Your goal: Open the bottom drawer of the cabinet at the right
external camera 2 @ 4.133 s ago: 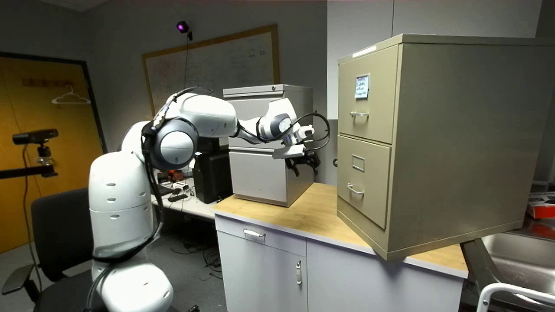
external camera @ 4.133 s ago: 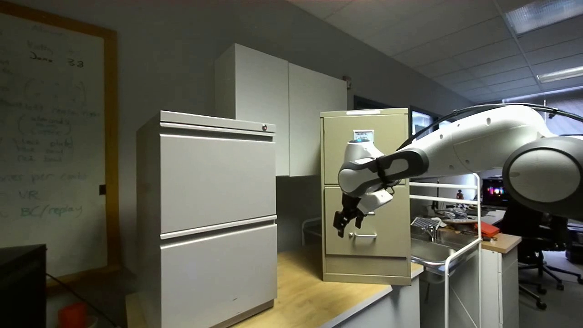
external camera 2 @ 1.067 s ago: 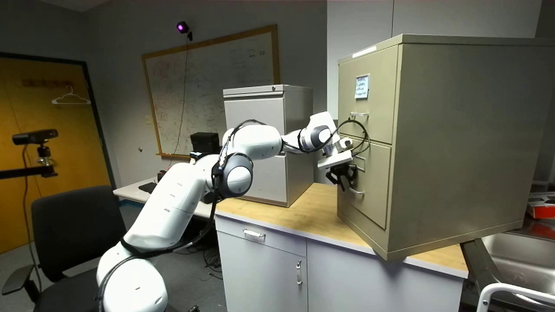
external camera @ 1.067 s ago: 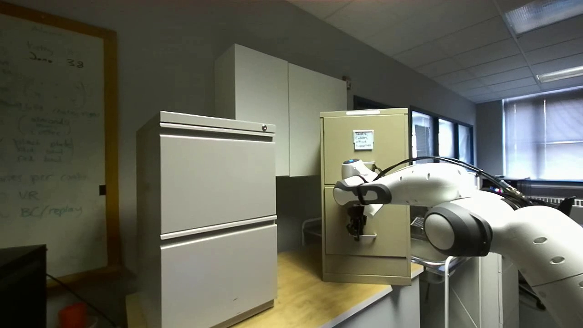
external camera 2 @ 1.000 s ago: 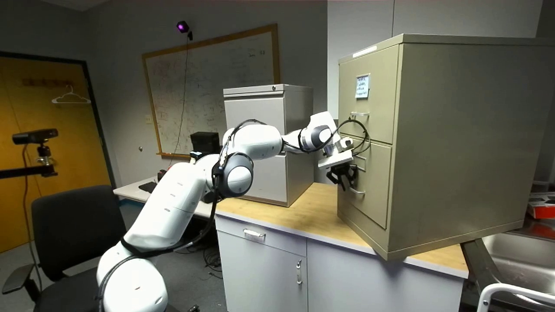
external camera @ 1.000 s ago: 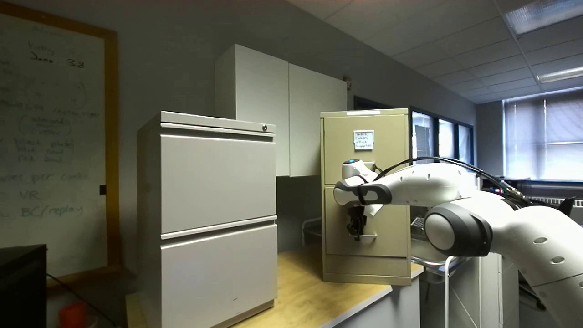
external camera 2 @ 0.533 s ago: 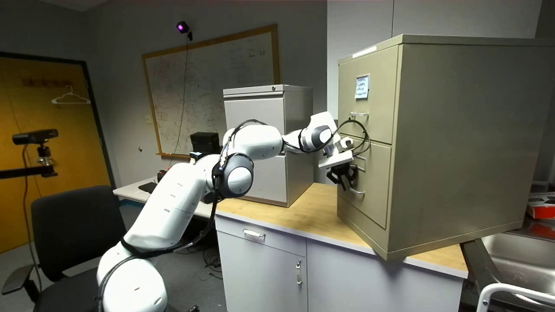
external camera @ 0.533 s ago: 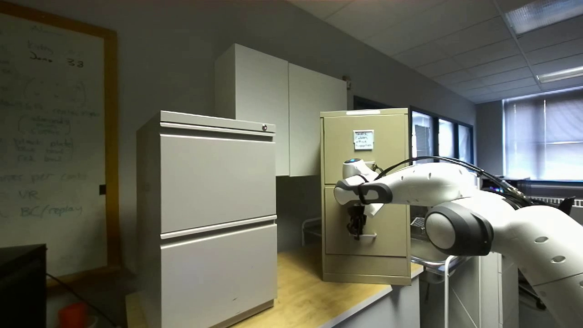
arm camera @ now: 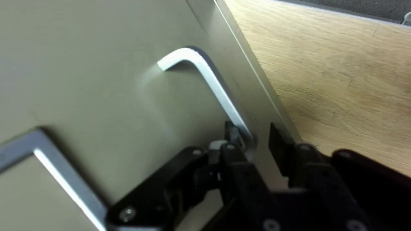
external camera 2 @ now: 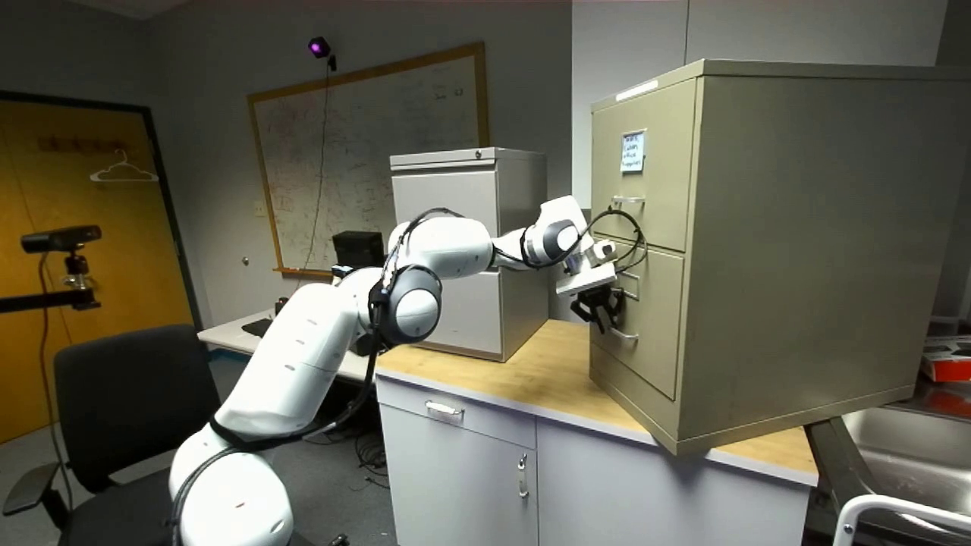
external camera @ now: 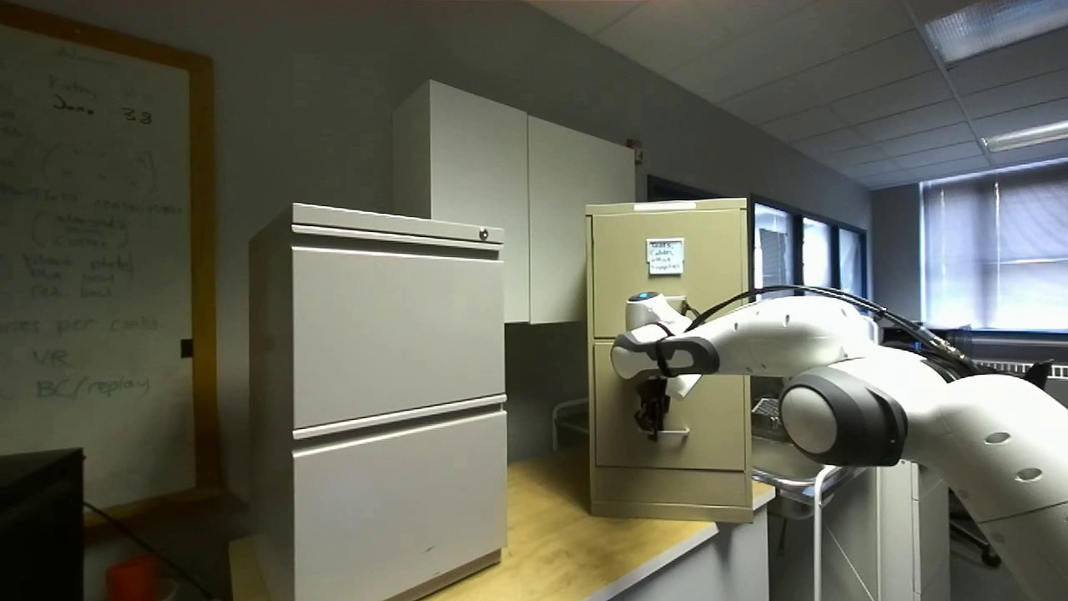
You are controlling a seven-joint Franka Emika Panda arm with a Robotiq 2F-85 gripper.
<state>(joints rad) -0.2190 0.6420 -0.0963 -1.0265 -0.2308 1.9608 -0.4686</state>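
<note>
The beige cabinet (external camera 2: 804, 250) stands on the counter, and its bottom drawer (external camera: 717, 417) sits flush in the frame. In the wrist view the drawer's silver handle (arm camera: 215, 86) runs down into the space between my black fingers. My gripper (arm camera: 254, 137) has its jaws partway apart around that bar. One finger pad (arm camera: 233, 133) is right by the handle on the drawer side; the opposite pad (arm camera: 278, 147) is separated from it by a visible gap. The gripper covers the handle's near end. In both exterior views the gripper (external camera: 652, 417) points down at the handle.
A light-grey cabinet (external camera: 400, 334) stands on the same wooden counter (external camera 2: 531, 371), beside the arm. Above the drawer's handle is a label frame (arm camera: 64, 179). A white metal rail (external camera: 818, 534) and a sink (external camera 2: 910, 455) lie beyond the beige cabinet.
Compared with about four seconds ago, the arm has come lower and forward to the drawer's handle, and the fingers stand closer together. Over the last second I see no clear movement.
</note>
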